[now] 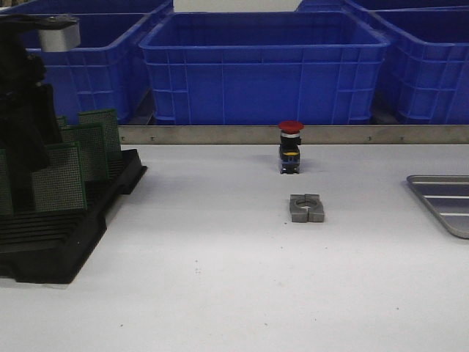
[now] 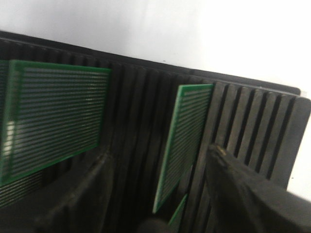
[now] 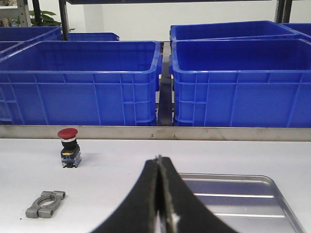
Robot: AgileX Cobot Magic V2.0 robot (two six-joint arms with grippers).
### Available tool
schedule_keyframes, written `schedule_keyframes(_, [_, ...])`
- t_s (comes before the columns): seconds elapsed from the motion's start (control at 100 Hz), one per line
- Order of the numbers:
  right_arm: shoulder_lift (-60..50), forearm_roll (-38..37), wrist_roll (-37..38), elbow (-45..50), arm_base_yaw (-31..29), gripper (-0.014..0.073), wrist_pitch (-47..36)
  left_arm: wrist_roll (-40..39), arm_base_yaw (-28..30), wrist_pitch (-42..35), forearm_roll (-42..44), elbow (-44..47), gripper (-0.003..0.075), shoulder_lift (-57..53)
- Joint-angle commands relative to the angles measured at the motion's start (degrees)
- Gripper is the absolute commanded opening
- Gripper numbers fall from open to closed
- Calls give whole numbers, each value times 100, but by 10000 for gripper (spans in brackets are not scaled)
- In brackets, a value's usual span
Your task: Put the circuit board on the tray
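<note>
Several green circuit boards [image 1: 58, 187] stand upright in a black slotted rack [image 1: 66, 242] at the left. My left arm [image 1: 22, 95] reaches down over the rack. In the left wrist view my left gripper [image 2: 159, 153] is open, its fingers [image 2: 243, 189] on either side of one standing circuit board [image 2: 187, 131] without touching it. Another board [image 2: 53, 116] stands further along the rack [image 2: 141, 97]. The silver-grey tray [image 1: 440, 178] lies at the table's right edge. My right gripper [image 3: 158, 162] is shut and empty, low over the table in front of the tray [image 3: 233, 178].
A red-capped push button [image 1: 290, 147] stands mid-table at the back, and a grey metal clamp [image 1: 306, 207] lies in front of it. Both show in the right wrist view, the button [image 3: 69, 145] and the clamp [image 3: 45, 204]. Blue crates [image 1: 264, 66] sit behind a metal rail [image 1: 293, 134].
</note>
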Motion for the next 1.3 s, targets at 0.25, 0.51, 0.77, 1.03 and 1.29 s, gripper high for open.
schedule_keyframes(0.25, [-129,-59,-15,-77,-2,-69,-462,12,-7,141,-417,-168,363,-187])
schedule_keyframes(0.51, [-129,-59,-15,-77,-2,-69,-462,12,-7,190,-417,-168,109,-187])
schedule_keyframes(0.77, [-129,-59,-15,-77,-2,-69,-462,12,-7,260,-417,-181,-18,-187])
schedule_keyframes(1.03, [-129,-59,-15,-77,-2,-69,-462,-25,-7,797,-681,-522,-18,-221])
schedule_keyframes(1.29, [-129,-59,-15,-77,-2,-69,-462,-25,-7,797,-1601,-643,-18,-518])
